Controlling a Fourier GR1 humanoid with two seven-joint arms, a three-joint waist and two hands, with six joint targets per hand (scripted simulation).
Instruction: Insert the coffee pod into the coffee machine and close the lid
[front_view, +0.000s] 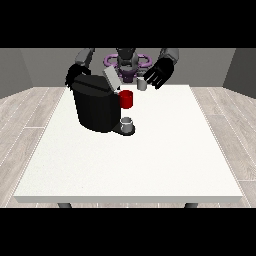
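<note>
Grey walls and a pale plank floor framed a large white table (150, 165) that filled the middle of the frame, with the robot (128, 61) small at the top centre behind its far edge.

One black coffee machine (95, 107) stood at the table's upper left of centre, a tall blocky body with its front turned toward the view's right. Its grey lid (111, 78) was raised, tilted up and back toward the upper left, its long axis slanting from upper left to lower right. One red part (127, 99) stuck out of the machine's front on the right side, and below it one small grey cup (127, 123) stood upright on the machine's dark base plate.

One small grey coffee pod (142, 85) sat upright on the table near the far edge, just right of the raised lid and apart from the machine. Its long axis ran vertically; which end faced up could not be told.

Two hands showed. The hand at the view's right (159, 74) hung above the table just right of the pod, its fingers spread and pointing down toward the lower left, holding nothing. The hand at the view's left (73, 76) was mostly hidden behind the machine's top left corner, and how its fingers lay could not be told.
</note>
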